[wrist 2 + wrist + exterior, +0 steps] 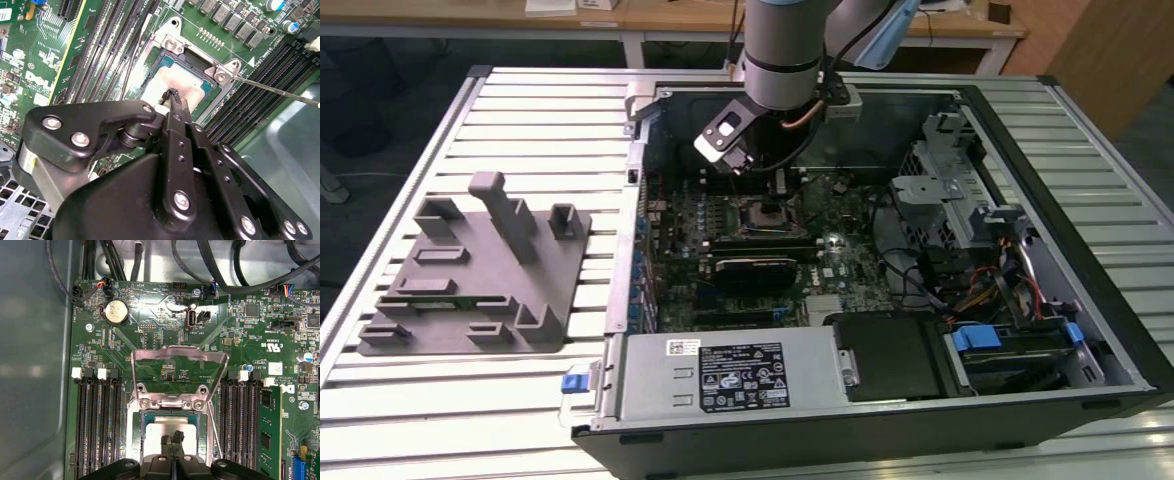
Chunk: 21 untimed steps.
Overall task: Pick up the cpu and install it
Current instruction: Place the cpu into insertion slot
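The cpu (156, 431), a flat square chip with a pale silver top, lies inside the open socket on the motherboard (150, 315); it is also seen as a pale square (172, 80) in the second wrist view. My gripper (172, 438) hangs right over its middle with the two black fingers pressed together, their tips at or just above the chip's top (173, 95). I cannot tell whether they touch it. In the exterior view the gripper (773, 186) reaches down into the computer case (1041, 400) above the socket (767, 214).
The socket's metal load plate (180, 365) stands folded open, and its thin lever (275, 90) sticks out sideways. Memory slots (95, 425) flank the socket on both sides. A grey plastic tray (480, 270) with upright blocks sits outside the case, on the exterior view's left. Cables (961, 290) crowd the case's right side.
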### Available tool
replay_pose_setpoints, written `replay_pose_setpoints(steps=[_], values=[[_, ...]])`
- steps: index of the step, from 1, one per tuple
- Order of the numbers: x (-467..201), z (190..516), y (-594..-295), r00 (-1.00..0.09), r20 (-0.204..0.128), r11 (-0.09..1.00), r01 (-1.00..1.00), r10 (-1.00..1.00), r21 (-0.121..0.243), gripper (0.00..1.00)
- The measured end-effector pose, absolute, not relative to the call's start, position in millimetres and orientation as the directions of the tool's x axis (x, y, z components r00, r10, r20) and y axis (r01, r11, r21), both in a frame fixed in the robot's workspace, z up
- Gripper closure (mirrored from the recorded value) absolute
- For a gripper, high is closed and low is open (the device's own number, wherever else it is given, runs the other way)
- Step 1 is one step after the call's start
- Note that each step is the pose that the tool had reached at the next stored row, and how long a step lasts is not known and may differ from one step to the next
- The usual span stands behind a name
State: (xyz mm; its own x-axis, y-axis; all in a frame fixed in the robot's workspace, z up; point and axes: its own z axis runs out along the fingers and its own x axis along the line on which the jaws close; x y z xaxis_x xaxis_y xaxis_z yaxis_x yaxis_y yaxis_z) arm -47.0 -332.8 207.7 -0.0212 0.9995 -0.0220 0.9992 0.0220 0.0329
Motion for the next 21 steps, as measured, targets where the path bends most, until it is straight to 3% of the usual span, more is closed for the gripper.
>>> replay_pose_setpoints(steps=[21], values=[[-47.0,202.6,-332.8,-0.021,-0.021,0.022,0.999,1.0,0.033,0.89]])
